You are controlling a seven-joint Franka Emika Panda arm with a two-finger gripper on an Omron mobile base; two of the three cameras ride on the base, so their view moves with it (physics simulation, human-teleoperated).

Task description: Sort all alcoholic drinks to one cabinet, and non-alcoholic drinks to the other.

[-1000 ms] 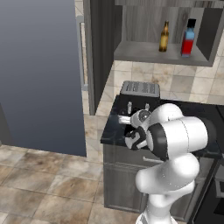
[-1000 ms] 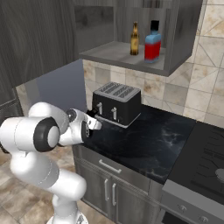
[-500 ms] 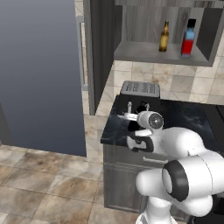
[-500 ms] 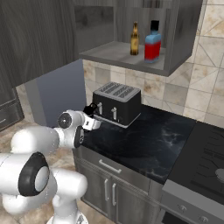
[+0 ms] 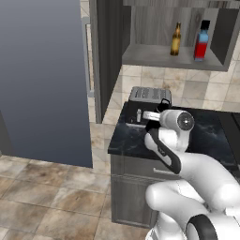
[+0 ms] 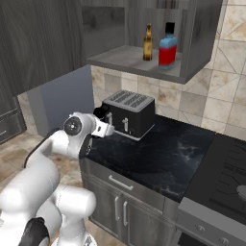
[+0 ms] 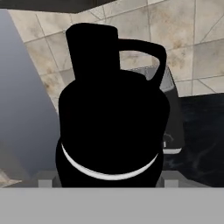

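Tool state: tool (image 7: 108,180) is grasping the black bottle (image 7: 111,113); a fingertip (image 7: 45,180) shows on each side of its base, spread wide around the broad body.
Bottle place: right in the tool's grip, straight ahead of the hand, and lifted off the desk (image 6: 158,161) by the look of the right base view.
Long axis: runs up the hand view, cap away from the fingertips; bottle seems upright, hand roughly level.
Bottle looks: all black, squat rounded body, short neck, black cap, loop handle off the neck, one thin white ring low on the body.
Neighbours: toaster (image 6: 129,111) just beyond the tool, on the far side of the bottle.
Already sorted: beer (image 6: 148,43) and red bottle (image 6: 167,45) stand side by side on the open shelf, above the tool and off towards the stove.
Key relation: dark cabinet (image 6: 38,43) lies above the tool on the opposite side, away from the shelf; judged the black bottle's likely target. Whether its door is open, cannot tell.
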